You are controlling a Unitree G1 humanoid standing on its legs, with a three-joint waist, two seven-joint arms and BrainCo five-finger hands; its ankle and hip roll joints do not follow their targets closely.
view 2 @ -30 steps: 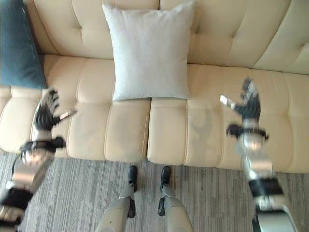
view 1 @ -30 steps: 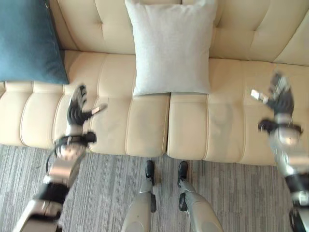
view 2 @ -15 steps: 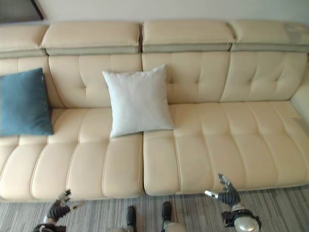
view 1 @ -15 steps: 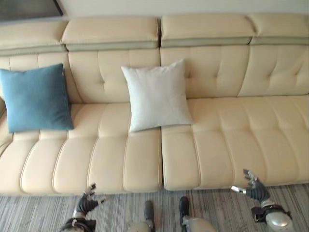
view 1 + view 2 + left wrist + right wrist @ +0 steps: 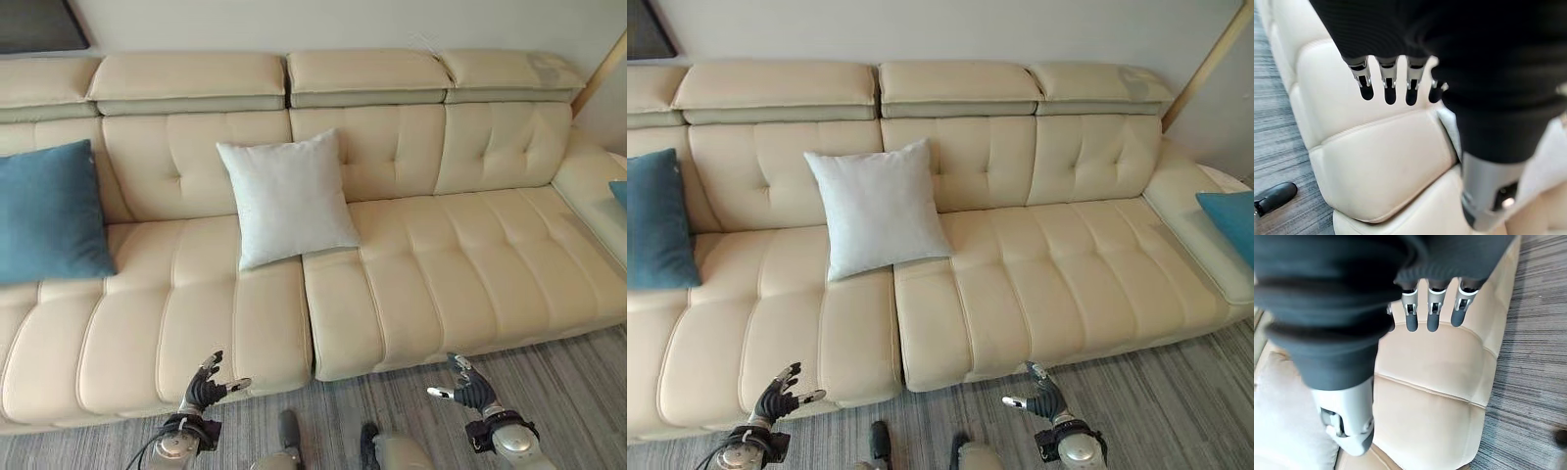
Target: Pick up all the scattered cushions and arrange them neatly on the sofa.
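While our left hand (image 5: 203, 390) hangs low before the front edge of the cream tufted leather sofa (image 5: 431, 264), its fingers (image 5: 1387, 83) are straight and spread, the thumb out to the side, and it holds nothing. We see our right hand (image 5: 468, 388) in a matching pose over the grey striped carpet (image 5: 1176, 392) just in front of the sofa's base, fingers (image 5: 1432, 308) relaxed and extended, likewise empty.

Beyond the hands, we find a square pale grey fabric cushion (image 5: 286, 198) standing tilted against the sofa's backrest near the middle, its lower edge resting on the seat by the seam between two seat sections. We see a square teal-blue fabric cushion (image 5: 49, 212) upright against the backrest at the sofa's left end, well apart from the grey one. At the far right, a second teal-blue cushion (image 5: 1232, 221) lies on the sofa's side section, cut off by the edge of the view.

We can read no writing or labels on any cushion.
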